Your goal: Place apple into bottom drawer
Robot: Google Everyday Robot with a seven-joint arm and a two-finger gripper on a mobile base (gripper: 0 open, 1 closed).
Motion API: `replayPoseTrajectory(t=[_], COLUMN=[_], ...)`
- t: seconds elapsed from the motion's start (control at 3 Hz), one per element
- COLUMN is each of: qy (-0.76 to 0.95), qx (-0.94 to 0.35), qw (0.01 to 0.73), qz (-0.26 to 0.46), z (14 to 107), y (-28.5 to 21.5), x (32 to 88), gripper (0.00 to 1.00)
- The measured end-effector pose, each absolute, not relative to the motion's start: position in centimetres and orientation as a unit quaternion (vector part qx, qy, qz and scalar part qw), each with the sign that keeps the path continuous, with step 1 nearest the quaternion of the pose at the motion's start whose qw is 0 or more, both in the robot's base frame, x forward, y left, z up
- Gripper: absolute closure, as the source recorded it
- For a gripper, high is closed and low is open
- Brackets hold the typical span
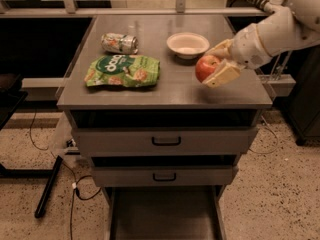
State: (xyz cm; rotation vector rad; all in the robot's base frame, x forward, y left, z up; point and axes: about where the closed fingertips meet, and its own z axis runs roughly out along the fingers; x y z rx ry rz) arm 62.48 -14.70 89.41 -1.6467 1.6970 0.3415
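Note:
The red apple point(206, 67) is at the right side of the grey cabinet top point(165, 89), just in front of the white bowl point(187, 44). My gripper point(214, 65) reaches in from the right and is shut on the apple, one pale finger point(223, 75) below and in front of it and the other behind. The apple is lifted just above the top. The bottom drawer point(164, 214) is pulled out at the foot of the cabinet, its grey floor bare.
A green snack bag point(122, 70) and a crushed can point(119, 42) lie on the left of the top. Two grey drawers with black handles point(166, 141) stand slightly open above the bottom drawer. Cables point(75, 186) trail on the speckled floor at the left.

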Motion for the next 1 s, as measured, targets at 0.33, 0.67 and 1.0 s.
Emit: replayPoseTrajectory(t=[0.33,0.67,1.0], qy=[0.639,0.630,0.633], qx=[-0.651,-0.648,-0.643], qw=[0.389,0.409,0.416], qz=[0.131,0.125,0.111], z=[89.7,87.9,83.8], y=[-16.1,-18.8,-21.3], x=[57.6,52.6,49.1], gripper=[1.00,1.00,1.00])
